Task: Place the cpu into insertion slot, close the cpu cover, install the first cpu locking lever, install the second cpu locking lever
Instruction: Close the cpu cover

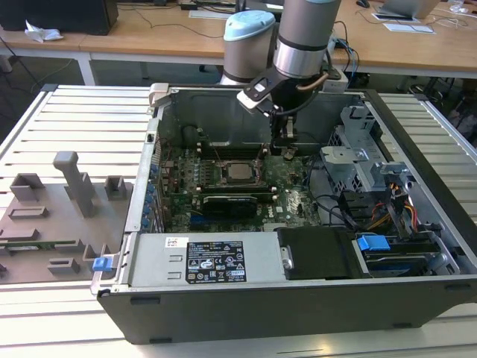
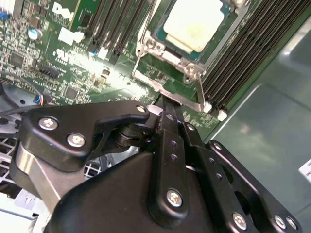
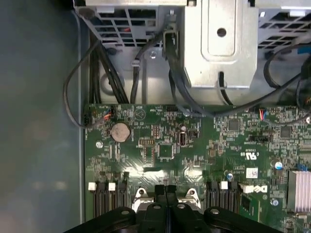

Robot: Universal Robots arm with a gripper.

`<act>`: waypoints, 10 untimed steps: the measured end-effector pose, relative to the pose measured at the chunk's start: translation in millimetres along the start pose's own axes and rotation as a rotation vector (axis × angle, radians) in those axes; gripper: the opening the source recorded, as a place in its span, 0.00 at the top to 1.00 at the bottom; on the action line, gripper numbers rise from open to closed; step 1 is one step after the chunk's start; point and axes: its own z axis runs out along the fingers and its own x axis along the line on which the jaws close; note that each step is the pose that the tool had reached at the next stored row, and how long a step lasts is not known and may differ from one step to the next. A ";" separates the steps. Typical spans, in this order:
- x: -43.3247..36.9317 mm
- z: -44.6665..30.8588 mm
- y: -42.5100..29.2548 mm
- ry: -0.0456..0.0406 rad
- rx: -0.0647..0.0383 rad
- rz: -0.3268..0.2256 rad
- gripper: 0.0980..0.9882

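Second wrist view: the cpu (image 2: 194, 22) is lying under the shut cover (image 2: 171, 57), and the claw (image 2: 164, 103), pressed together, is meeting a lever (image 2: 146, 80), seemingly unlocked.

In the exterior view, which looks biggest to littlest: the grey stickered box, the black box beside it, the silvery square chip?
1. Long grey metal box with the sticker
2. Flat black box
3. Small silvery square cpu, farther from the camera, yet clearly smallest.
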 end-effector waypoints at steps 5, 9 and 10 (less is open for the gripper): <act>-0.1 0.4 -11.6 0.0001 0.000 0.000 0.99; -0.1 0.5 -17.5 0.0000 0.000 0.000 0.99; -0.1 0.6 -19.5 0.0001 0.000 0.000 0.99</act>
